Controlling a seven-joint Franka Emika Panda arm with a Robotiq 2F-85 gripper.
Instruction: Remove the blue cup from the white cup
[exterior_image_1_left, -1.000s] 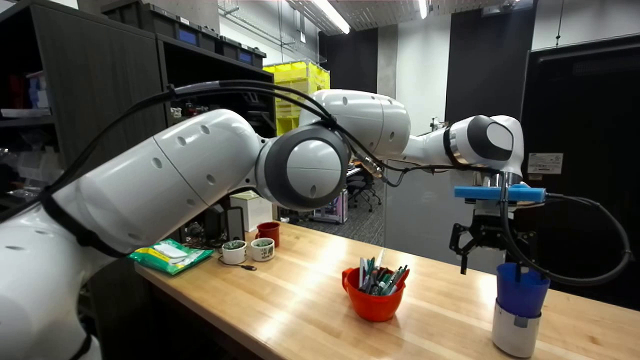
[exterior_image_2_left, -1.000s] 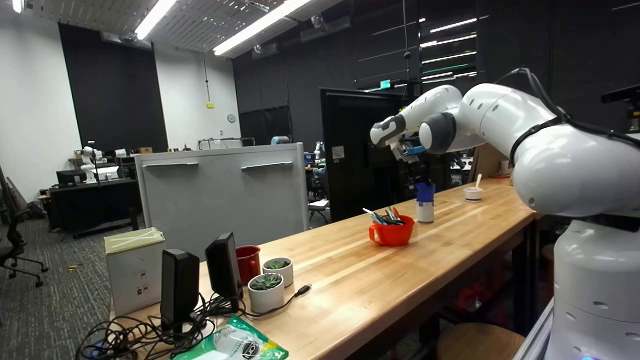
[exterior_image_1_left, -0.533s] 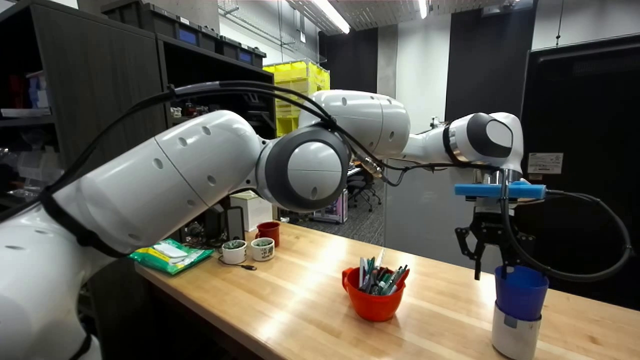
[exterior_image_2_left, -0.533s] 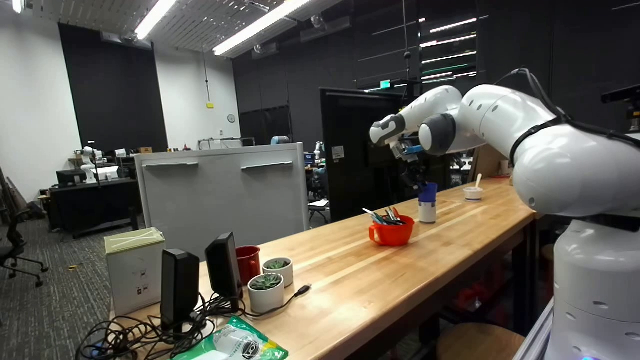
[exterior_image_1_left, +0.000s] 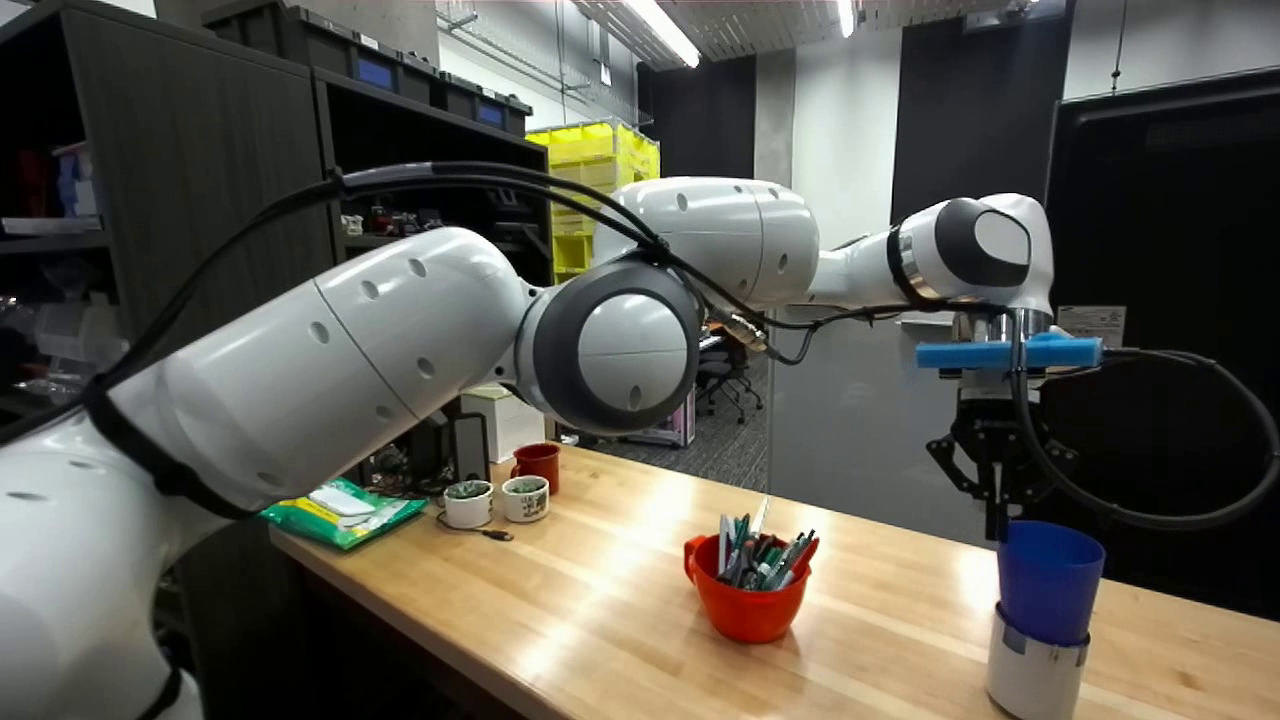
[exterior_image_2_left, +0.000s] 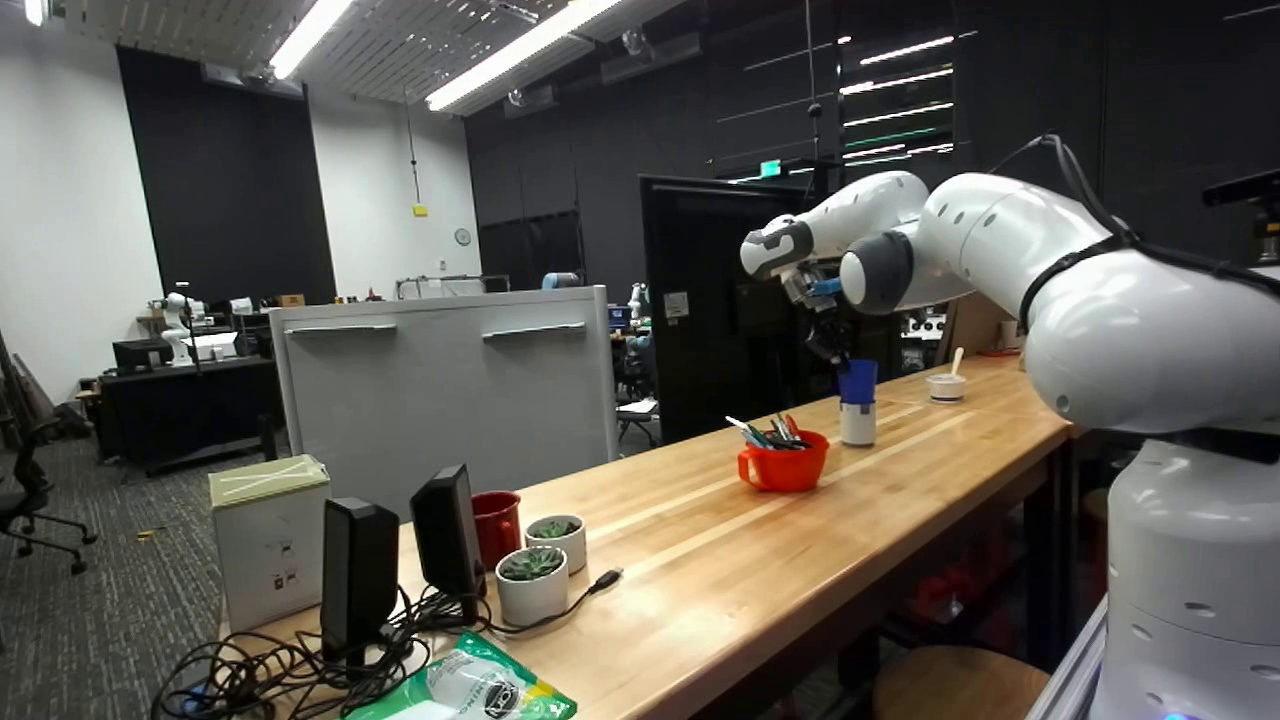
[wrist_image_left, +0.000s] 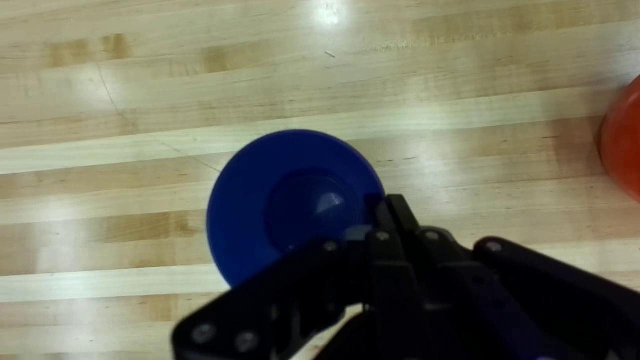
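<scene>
One blue cup (exterior_image_1_left: 1052, 584) below claw (exterior_image_1_left: 998, 530), off to one side; claw closed up, pinching rim; cup's base inside white cup (exterior_image_1_left: 1036, 674).

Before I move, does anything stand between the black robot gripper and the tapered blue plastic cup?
Nothing visible: the gripper is closed on the blue cup at its rim. The round red bowl stands apart.

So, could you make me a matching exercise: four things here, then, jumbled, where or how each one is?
1. bright blue tapered plastic tumbler
2. short whitish cylindrical cup
3. rounded red bowl with a handle
4. black two-fingered tool

A. holding pens
B. lower end inside a cup
C. closed at a blue rim
D. on the wooden table, beneath a tumbler

Pairs: 1-B, 2-D, 3-A, 4-C
</scene>
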